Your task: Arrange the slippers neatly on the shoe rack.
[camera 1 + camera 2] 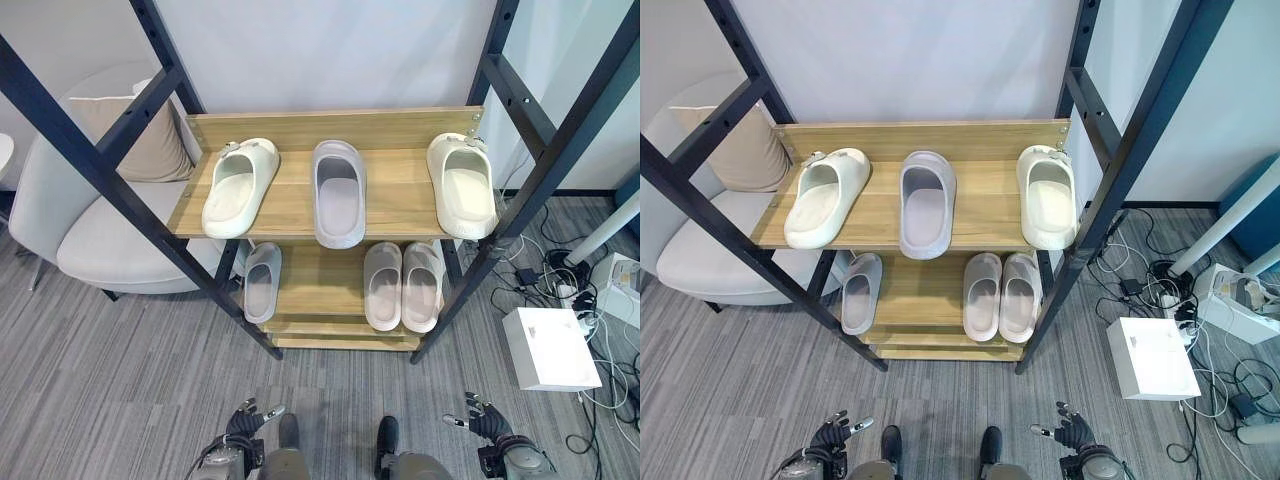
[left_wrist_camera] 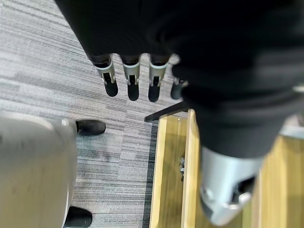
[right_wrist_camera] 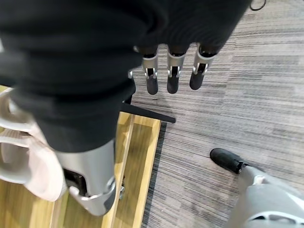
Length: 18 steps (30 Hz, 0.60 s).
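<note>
A wooden rack (image 1: 395, 195) with a dark metal frame stands against a pale wall, and all the slippers sit on it. On the top shelf a cream slipper (image 1: 240, 186) lies at the left, angled a little; a grey slipper (image 1: 339, 192) lies in the middle, its end at the front edge; a second cream slipper (image 1: 462, 184) lies at the right end, near the frame post. On the lower shelf (image 1: 320, 290) a single grey slipper (image 1: 262, 282) lies at the left, and a pinkish pair (image 1: 403, 286) lies side by side at the right, the two apparently touching, though the view is too small to be sure.

The left hand (image 1: 246, 424) hangs low over the grey carpet (image 1: 120, 380), well in front of the rack; its wrist view shows the fingers (image 2: 133, 81) straight and loosely spread, holding nothing. The right hand (image 1: 480, 418) hangs likewise at the other side, its fingers (image 3: 173, 76) straight and empty.

A pale armchair (image 1: 100, 240) with a beige cushion (image 1: 150, 150) stands left of the rack. A white box (image 1: 550, 348) lies on the floor at the right.
</note>
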{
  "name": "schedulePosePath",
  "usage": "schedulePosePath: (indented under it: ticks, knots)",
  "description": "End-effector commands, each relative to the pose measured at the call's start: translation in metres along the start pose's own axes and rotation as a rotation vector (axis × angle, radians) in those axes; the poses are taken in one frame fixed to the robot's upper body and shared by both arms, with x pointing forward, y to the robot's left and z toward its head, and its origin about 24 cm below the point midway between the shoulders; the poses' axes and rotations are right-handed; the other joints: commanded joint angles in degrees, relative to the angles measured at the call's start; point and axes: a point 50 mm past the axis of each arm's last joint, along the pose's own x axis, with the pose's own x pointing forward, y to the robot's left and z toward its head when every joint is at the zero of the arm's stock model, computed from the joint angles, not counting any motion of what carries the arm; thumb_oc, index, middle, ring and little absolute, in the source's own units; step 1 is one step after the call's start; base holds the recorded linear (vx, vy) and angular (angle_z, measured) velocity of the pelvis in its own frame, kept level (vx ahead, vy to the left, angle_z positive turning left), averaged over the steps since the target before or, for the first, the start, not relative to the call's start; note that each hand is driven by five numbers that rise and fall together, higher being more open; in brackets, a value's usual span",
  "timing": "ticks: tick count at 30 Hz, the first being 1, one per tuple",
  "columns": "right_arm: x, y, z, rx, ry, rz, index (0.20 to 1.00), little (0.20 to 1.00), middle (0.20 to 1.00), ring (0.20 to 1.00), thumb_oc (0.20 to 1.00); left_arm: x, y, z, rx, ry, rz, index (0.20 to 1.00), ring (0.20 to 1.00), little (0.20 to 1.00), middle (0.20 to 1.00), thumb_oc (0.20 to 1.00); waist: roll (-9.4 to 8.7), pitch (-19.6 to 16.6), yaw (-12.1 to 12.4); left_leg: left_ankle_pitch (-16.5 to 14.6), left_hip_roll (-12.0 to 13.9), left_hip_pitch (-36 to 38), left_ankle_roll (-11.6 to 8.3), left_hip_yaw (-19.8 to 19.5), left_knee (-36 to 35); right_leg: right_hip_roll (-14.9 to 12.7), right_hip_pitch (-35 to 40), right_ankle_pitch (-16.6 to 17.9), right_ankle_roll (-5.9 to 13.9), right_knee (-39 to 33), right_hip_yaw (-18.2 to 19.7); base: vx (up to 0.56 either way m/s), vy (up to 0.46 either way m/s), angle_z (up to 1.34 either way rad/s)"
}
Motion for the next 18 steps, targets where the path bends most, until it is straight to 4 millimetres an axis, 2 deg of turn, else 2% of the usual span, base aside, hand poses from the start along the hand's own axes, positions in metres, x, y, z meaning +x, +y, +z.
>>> schedulePosePath:
  ticks: [1,2,4,6,7,8,9,10,11,13,14,16,17,18]
  knots:
    - [0.003,0.011,0.016,-0.084,-0.074,0.047,1.0,1.0,1.0,1.0,1.0,0.003,0.009,0.019,0.035,-0.073,0.018,1.0,1.0,1.0,1.0,1.0,-3.01,-1.1,0.6,1.1,-1.8,3.6,0.49,0.6,-2.5,-4.4,2.4,-7.7,6.2,4.5,2.2,0.12,0.087,-0.03]
    - [0.003,0.011,0.016,-0.084,-0.074,0.047,1.0,1.0,1.0,1.0,1.0,0.003,0.009,0.019,0.035,-0.073,0.018,1.0,1.0,1.0,1.0,1.0,-3.01,-1.1,0.6,1.1,-1.8,3.6,0.49,0.6,-2.5,-4.4,2.5,-7.7,6.2,4.5,2.2,0.11,0.109,0.04]
    - [-0.001,0.021,0.047,-0.227,-0.221,0.112,1.0,1.0,1.0,1.0,1.0,0.003,0.011,0.022,0.055,-0.077,0.02,1.0,1.0,1.0,1.0,1.0,-3.58,-1.4,0.9,0.4,-2.2,4.6,0.83,0.6,-3.2,-4.7,2.8,-7.5,6.73,4.3,2.4,0.07,0.089,0.09]
    - [-0.011,0.025,0.068,-0.299,-0.343,0.158,1.0,1.0,1.0,1.0,1.0,0.003,0.014,0.022,0.063,-0.078,0.027,1.0,1.0,1.0,1.0,1.0,-4.18,-1.6,0.8,-0.1,-2.4,5.1,1.07,0.9,-3.4,-4.9,2.8,-7.1,7.13,3.9,2.7,0.04,0.048,0.05]
    - [-0.011,0.025,0.068,-0.299,-0.343,0.158,1.0,1.0,1.0,1.0,1.0,0.003,0.014,0.022,0.063,-0.078,0.027,1.0,1.0,1.0,1.0,1.0,-4.18,-1.6,0.8,-0.1,-2.4,5.1,1.07,0.9,-3.4,-4.9,2.8,-7.1,7.13,3.9,2.7,0.04,0.07,0.03]
    - [-0.03,0.026,0.091,-0.363,-0.489,0.209,1.0,1.0,1.0,1.0,1.0,0.003,0.017,0.021,0.059,-0.076,0.039,1.0,1.0,1.0,1.0,1.0,-4.76,-1.8,0.4,-0.6,-2.6,5.6,1.21,1.3,-3.6,-5.0,2.8,-6.8,7.58,3.6,3.2,0.03,0.055,0.02]
    - [-0.031,0.025,0.091,-0.364,-0.487,0.209,1.0,1.0,1.0,1.0,1.0,0.003,0.017,0.021,0.059,-0.075,0.038,1.0,1.0,1.0,1.0,1.0,-4.7,-1.8,0.5,-0.6,-2.6,5.6,1.22,1.3,-3.6,-5.0,2.8,-6.8,7.59,3.6,3.2,0.04,0.078,0.01]
    - [-0.05,0.02,0.103,-0.429,-0.585,0.235,1.0,1.0,1.0,1.0,1.0,0.003,0.021,0.021,0.056,-0.073,0.05,1.0,1.0,1.0,1.0,1.0,-5.2,-2.0,0.1,-1.1,-2.7,6.0,1.38,1.7,-3.6,-5.0,2.8,-6.5,7.94,3.4,3.5,0.02,0.024,-0.05]
    - [-0.051,0.019,0.103,-0.43,-0.583,0.235,1.0,1.0,1.0,1.0,1.0,0.003,0.02,0.02,0.056,-0.072,0.049,1.0,1.0,1.0,1.0,1.0,-5.14,-2.0,0.1,-1.1,-2.6,6.0,1.39,1.7,-3.6,-5.0,2.9,-6.5,7.95,3.3,3.5,0.03,0.048,-0.11]
    - [-0.078,0.012,0.121,-0.459,-0.713,0.27,1.0,1.0,1.0,1.0,1.0,0.003,0.021,0.014,0.057,-0.045,0.055,1.0,1.0,1.0,1.0,1.0,-5.43,-2.5,-0.4,-1.5,-2.7,6.4,1.43,2.2,-3.6,-5.1,2.8,-6.3,8.3,3.1,3.9,0.04,0.056,-0.15]
    - [-0.101,0.007,0.134,-0.508,-0.801,0.312,1.0,1.0,1.0,1.0,1.0,0.002,0.022,0.01,0.064,-0.03,0.05,1.0,1.0,1.0,1.0,1.0,-5.69,-2.9,-1.0,-1.8,-2.7,6.6,1.44,2.5,-3.6,-5.0,2.9,-6.3,8.52,2.9,4.1,0.05,0.06,-0.1]
    - [-0.126,0.007,0.149,-0.532,-0.904,0.376,1.0,1.0,1.0,1.0,1.0,0.001,0.021,0.002,0.079,-0.005,0.046,1.0,1.0,1.0,1.0,1.0,-5.73,-3.5,-1.3,-2.1,-2.7,6.9,1.37,2.6,-3.6,-5.0,3.0,-6.3,8.66,2.8,4.2,0.03,0.044,-0.05]
    - [-0.127,0.007,0.149,-0.532,-0.903,0.376,1.0,1.0,1.0,1.0,1.0,0.001,0.02,0.002,0.079,-0.005,0.045,1.0,1.0,1.0,1.0,1.0,-5.71,-3.5,-1.2,-2.1,-2.7,6.9,1.37,2.6,-3.6,-5.0,3.0,-6.3,8.66,2.8,4.2,0.02,0.037,-0.04]
    - [-0.149,0.008,0.163,-0.606,-0.993,0.444,1.0,1.0,1.0,1.0,1.0,0.001,0.019,0.002,0.094,-0.005,0.033,1.0,1.0,1.0,1.0,1.0,-6.01,-4.1,-1.5,-2.2,-2.6,7.0,1.25,2.7,-3.6,-5.0,3.1,-6.2,8.78,2.6,4.4,0.02,0.028,-0.07]
